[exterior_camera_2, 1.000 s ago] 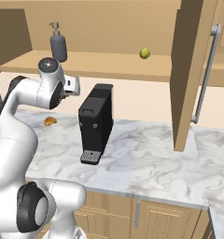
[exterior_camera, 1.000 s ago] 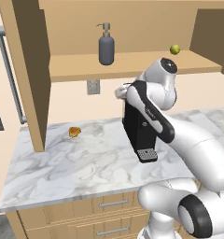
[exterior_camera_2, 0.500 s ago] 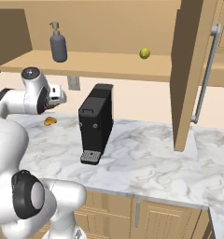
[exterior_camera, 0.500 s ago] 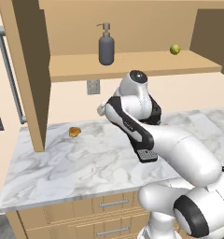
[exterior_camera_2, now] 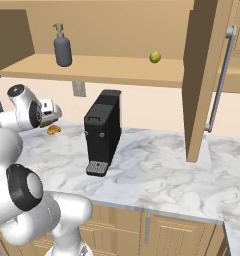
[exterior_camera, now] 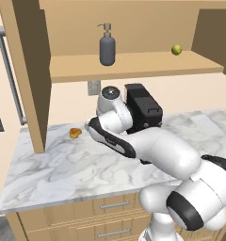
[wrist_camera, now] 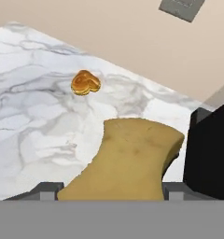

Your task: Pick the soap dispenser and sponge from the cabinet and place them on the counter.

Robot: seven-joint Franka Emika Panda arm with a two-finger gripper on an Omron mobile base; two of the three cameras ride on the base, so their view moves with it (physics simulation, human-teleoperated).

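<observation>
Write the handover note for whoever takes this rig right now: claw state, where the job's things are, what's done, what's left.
Claw: shut on the sponge, held above the counter beside the coffee machine, near the orange-brown lump.
Soap dispenser: upright on the cabinet shelf. A green ball sits on the same shelf.
Done: sponge is out of the cabinet.
Left: set the sponge on the counter, then fetch the dispenser and place it there too.

Soap dispenser [exterior_camera: 107,46] on cabinet [exterior_camera: 133,66] shelf, above counter [exterior_camera: 63,164]
</observation>
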